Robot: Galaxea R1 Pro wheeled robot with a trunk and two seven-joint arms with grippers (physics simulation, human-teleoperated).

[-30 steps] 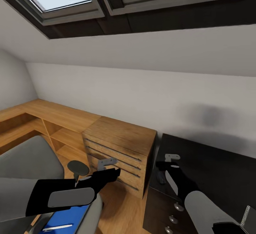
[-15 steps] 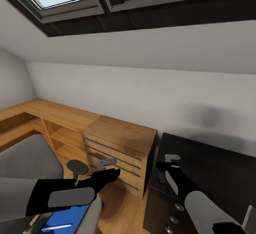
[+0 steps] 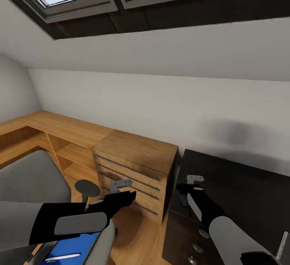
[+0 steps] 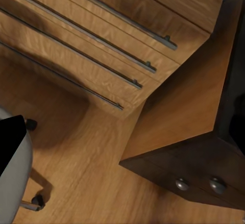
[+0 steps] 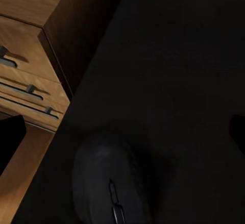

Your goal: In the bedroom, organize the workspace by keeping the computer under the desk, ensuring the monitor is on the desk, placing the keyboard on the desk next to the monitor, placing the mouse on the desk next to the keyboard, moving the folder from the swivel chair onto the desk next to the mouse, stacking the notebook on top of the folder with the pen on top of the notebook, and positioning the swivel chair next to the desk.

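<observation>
Right wrist view: unlabelled mouse (image 5: 112, 183) on desk (image 5: 184, 55)

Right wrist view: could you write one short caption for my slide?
Black mouse resting on the black desk, beside a wooden drawer cabinet.

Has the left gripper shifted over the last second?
No. In the head view, the left gripper sits at the same spot against the long metal handles of the light wood drawer cabinet as before.

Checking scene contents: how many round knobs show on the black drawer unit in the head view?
3: top knob, middle knob, bottom knob, down the black drawer unit; more may lie below the frame.
</observation>
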